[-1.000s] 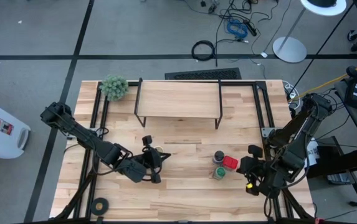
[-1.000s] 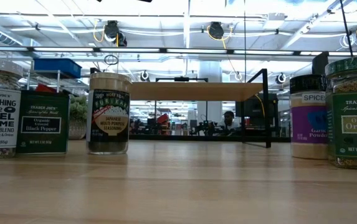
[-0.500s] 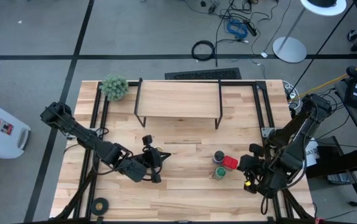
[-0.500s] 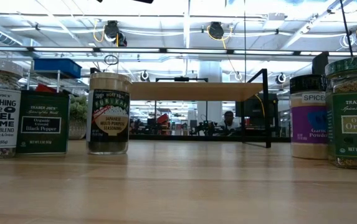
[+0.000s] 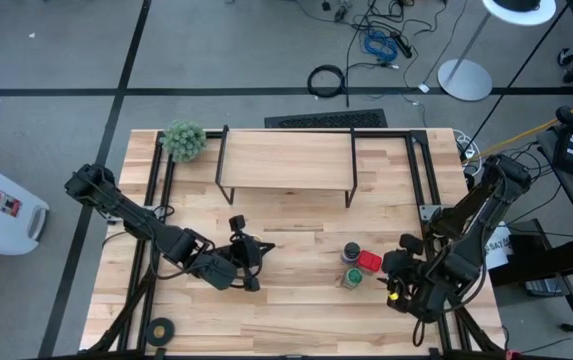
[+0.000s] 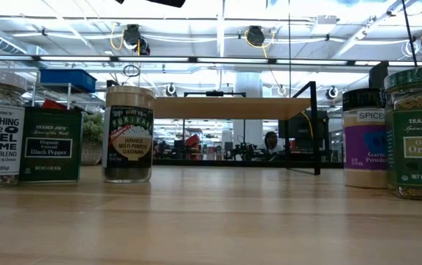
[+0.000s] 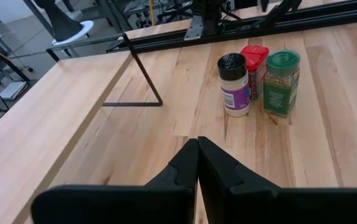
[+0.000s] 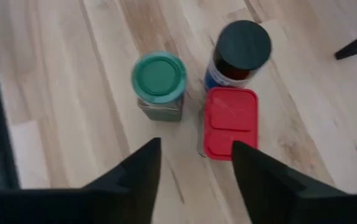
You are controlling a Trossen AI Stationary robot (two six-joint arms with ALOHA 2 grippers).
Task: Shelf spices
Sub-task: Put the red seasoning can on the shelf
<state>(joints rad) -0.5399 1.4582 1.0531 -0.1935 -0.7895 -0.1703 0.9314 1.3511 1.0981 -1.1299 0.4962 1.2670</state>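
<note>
Three spices (image 5: 356,265) clustered mid-table; shelf (image 5: 286,160) bare. Left end effector (image 7: 197,163) closed; right end effector (image 8: 194,163) open.

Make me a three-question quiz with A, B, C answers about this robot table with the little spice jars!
1. Where is the fuzzy green plant ball?
A. at a back corner of the table, beside the shelf
B. on top of the shelf
C. next to the red tin

2. How many spices stand in the cluster with the red tin?
A. one
B. three
C. five

3. How are the left tool's fingers?
A. wide open
B. holding a jar
C. shut with nothing between them

Answers:
1 A: the high view shows the ball on the table off the shelf's end.
2 B: the right wrist view shows the red tin, the green-lidded jar and the dark-lidded jar together.
3 C: the left wrist view shows the two fingers pressed together, empty.
</note>
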